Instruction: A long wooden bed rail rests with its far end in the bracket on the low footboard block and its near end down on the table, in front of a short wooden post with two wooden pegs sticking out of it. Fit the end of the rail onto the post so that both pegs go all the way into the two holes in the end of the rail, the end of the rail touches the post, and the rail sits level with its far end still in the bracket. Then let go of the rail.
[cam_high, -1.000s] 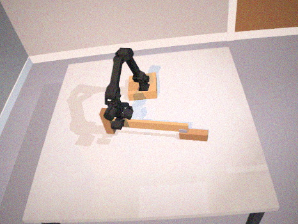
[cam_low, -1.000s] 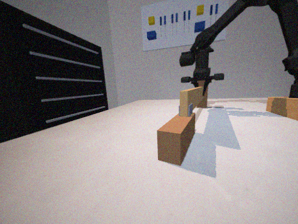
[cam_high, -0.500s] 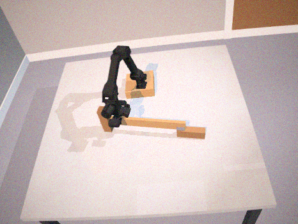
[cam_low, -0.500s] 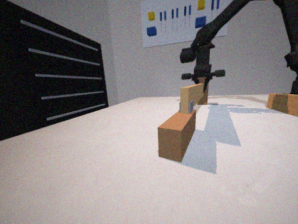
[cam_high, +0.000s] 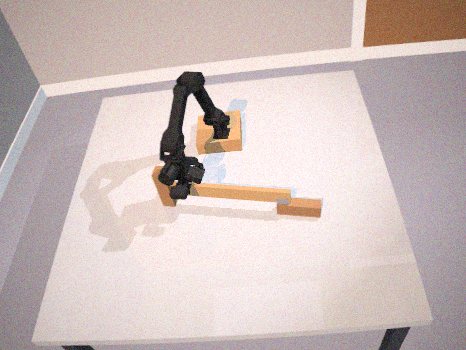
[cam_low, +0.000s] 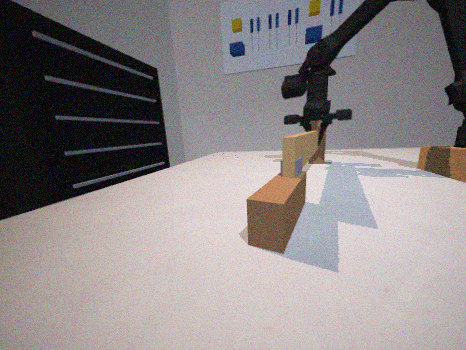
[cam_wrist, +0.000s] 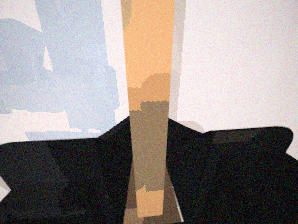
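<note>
Your gripper (cam_high: 181, 189) (cam_low: 319, 137) (cam_wrist: 144, 119) grips the rail (cam_high: 240, 192) (cam_low: 299, 150) (cam_wrist: 148, 55) near its post end, the rail running between the fingers and out to the footboard block (cam_high: 300, 208) (cam_low: 272, 210), its far end at the bracket (cam_high: 283, 201) (cam_low: 298, 166).

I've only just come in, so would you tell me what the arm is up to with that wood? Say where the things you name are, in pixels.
The arm's claw (cam_high: 181, 191) (cam_low: 316, 137) (cam_wrist: 144, 119) is gripping the rail (cam_high: 245, 193) (cam_low: 295, 150) (cam_wrist: 148, 45) near the post (cam_high: 165, 192) (cam_low: 320, 145). The rail's far end sits in the bracket on the footboard block (cam_high: 300, 208) (cam_low: 270, 215). Whether the pegs are fully in, I cannot tell; the claw hides that joint.
</note>
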